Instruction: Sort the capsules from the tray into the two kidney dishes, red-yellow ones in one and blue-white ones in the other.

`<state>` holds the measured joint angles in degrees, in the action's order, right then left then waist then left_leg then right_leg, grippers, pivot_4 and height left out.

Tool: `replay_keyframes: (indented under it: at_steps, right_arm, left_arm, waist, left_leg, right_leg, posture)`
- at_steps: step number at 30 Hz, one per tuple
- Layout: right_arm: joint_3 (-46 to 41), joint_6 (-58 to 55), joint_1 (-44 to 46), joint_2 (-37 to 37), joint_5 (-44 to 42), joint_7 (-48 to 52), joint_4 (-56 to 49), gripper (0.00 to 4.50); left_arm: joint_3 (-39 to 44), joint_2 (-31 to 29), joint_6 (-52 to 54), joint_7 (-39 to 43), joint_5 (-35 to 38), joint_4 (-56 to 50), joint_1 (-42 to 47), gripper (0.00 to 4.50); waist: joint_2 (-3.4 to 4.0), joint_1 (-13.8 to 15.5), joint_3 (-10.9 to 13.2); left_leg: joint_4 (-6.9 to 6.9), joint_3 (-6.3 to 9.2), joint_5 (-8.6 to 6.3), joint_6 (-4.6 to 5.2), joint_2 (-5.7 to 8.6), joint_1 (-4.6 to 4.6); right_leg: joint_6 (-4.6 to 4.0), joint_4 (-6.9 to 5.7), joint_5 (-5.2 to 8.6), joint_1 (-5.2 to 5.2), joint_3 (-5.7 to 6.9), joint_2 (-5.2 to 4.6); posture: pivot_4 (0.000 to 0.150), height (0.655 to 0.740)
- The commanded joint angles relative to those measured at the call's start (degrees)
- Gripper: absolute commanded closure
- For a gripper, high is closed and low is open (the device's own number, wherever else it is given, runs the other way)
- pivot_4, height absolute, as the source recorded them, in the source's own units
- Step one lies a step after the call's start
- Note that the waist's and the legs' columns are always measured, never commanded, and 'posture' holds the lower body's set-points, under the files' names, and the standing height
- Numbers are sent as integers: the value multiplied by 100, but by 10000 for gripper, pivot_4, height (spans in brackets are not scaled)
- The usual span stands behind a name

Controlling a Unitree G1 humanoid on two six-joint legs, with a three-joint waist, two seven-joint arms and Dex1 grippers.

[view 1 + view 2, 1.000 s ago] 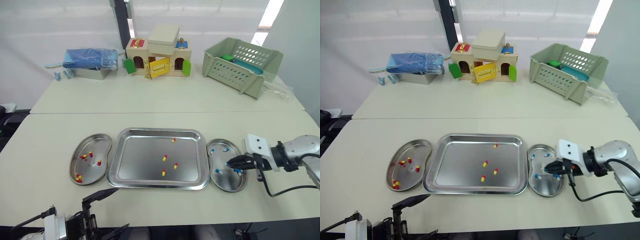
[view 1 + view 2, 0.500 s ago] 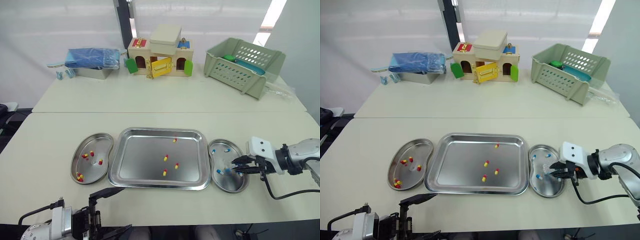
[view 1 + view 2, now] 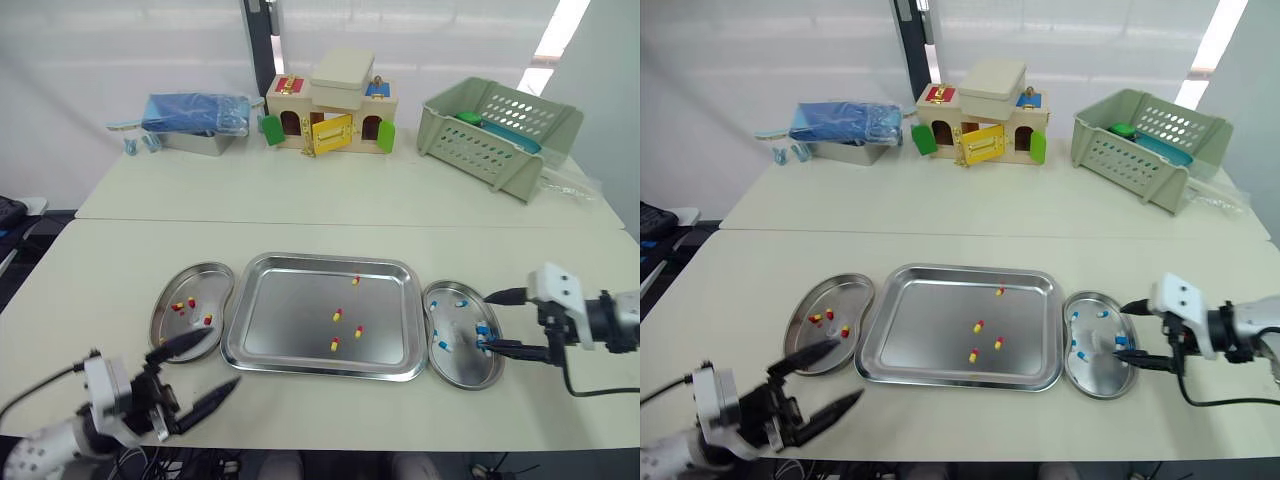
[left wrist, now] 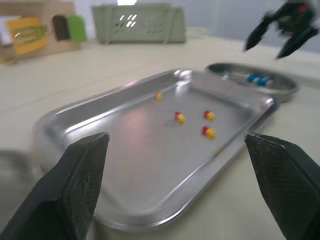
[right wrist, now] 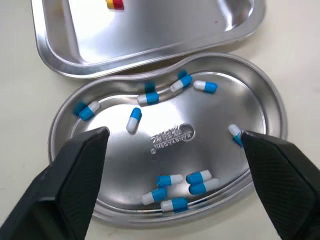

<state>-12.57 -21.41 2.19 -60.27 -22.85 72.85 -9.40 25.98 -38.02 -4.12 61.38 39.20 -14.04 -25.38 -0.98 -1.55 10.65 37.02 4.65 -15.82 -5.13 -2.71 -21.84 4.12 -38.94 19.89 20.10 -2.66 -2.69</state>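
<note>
Counting four red-yellow capsules (image 3: 338, 315) loose on the tray (image 3: 290, 320), ahead of the left gripper (image 3: 226, 355) and toward its inner side, well apart from its tips. Can't spot any blue-white ones on that tray. Looks like the blue-white half is done, going by the bunch of blue-white capsules (image 5: 172, 180) in the right kidney dish (image 5: 215, 115), directly under the right gripper (image 3: 484, 322). Fingers spread wide there, pinching nothing, hovering over the dish with one capsule close by a tip. Left gripper also spread wide and empty, low at the near table edge, tips close to the near rim of the left kidney dish (image 3: 215, 272), with a handful of red-yellow in it already.

So, reading this as the gap between picks, red-yellow next. Probably calls for swinging the left gripper forward and inward over the tray, coming down on the nearest capsule and closing gently. Tiny, round, on slick steel, so likely to skate off if nudged. Then back out to the dish beside that hand.

Toy house (image 3: 330, 105), green basket (image 3: 500, 135) and blue-topped tin (image 3: 195, 112) far beyond either hand, no bother.
</note>
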Motion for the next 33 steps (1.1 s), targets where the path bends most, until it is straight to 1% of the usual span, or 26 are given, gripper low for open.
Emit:
replay_keyframes:
  at_steps: [1, 3, 5, 7, 8, 10, 16, 21, 29, 33]
  right_arm:
    - [-723, 567, -284, 87, -176, 205, 468, 502]
    - [-939, 728, -432, 152, -248, 274, 738, 502]
    - [-1027, 969, -480, 242, -225, 289, 956, 502]
    - [-1054, 1187, -448, 323, -157, 217, 1125, 502]
    - [-1055, 1230, -437, 339, -149, 200, 1182, 502]
    - [-1052, 1220, -446, 341, -165, 184, 1238, 502]
    - [-1087, 1336, -519, 300, -151, 233, 1428, 502]
    - [-1104, 1349, -544, 305, -174, 202, 1416, 502]
    - [-1264, 1468, -748, 460, -341, 231, 1284, 502]
    - [-1430, 1655, -1069, 758, -622, 343, 952, 502]
  left_arm:
    - [934, -629, 1075, -699, 317, 64, 143, 0]
    - [1391, -1095, 1613, -845, 388, 475, 339, 0]
    - [1604, -1590, 1872, -730, 140, 975, 513, 0]
    - [1576, -2074, 1908, -526, -241, 1480, 667, 0]
    - [1515, -2314, 1923, -293, -380, 1710, 703, 0]
    - [1376, -2583, 1976, -101, -556, 2101, 900, 0]
    - [967, -2786, 1583, 136, -1192, 3303, 1654, 0]
    - [750, -2734, 1306, 331, -1480, 3767, 2033, 0]
    - [587, -2612, 1210, 383, -1703, 3600, 2132, 0]
    - [443, -2620, 1508, 482, -1735, 3059, 1951, 0]
  waist:
    - [0, -12, 1]
    - [1, -22, 1]
    - [3, -31, 1]
    - [5, -43, 3]
    - [8, -58, 4]
    - [13, -80, 7]
    - [19, -84, 10]
    - [19, -81, 10]
    - [19, -79, 10]
    - [18, -78, 9]
  left_leg:
    - [0, -3, 0, 0, 2, 2]
    - [0, -4, 0, 0, 1, 5]
    - [-1, -2, 0, 0, -1, 7]
    - [-4, -3, 0, 0, 0, 8]
    - [-4, -5, 0, 0, 0, 8]
    - [-7, -10, 0, -1, 1, 6]
    - [-9, -11, 0, -1, 0, 4]
    - [-8, -10, 1, -1, 0, 2]
    - [-7, -11, 1, -2, -1, 1]
    - [-7, -11, 1, -2, -1, 0]
  right_leg:
    - [0, -1, 0, -2, -2, -2]
    - [0, -2, 0, -3, -3, -2]
    - [0, -4, 0, -3, 0, 1]
    - [-2, -4, 1, -1, -2, 1]
    - [-2, -5, 1, 1, -3, 2]
    - [-2, -3, 1, 4, -8, 2]
    - [-3, -4, 2, 9, -7, 2]
    - [-3, -5, 2, 9, -6, 2]
    - [-2, -7, 2, 9, -5, 1]
    - [-2, -7, 2, 8, -6, 0]
  posture:
    - [1500, 7400]
    - [1500, 7400]
    - [1500, 7400]
    - [1500, 7400]
    - [1500, 7400]
    - [1500, 7400]
    - [1500, 7400]
    - [1500, 7400]
    - [1500, 7400]
    - [1500, 7400]
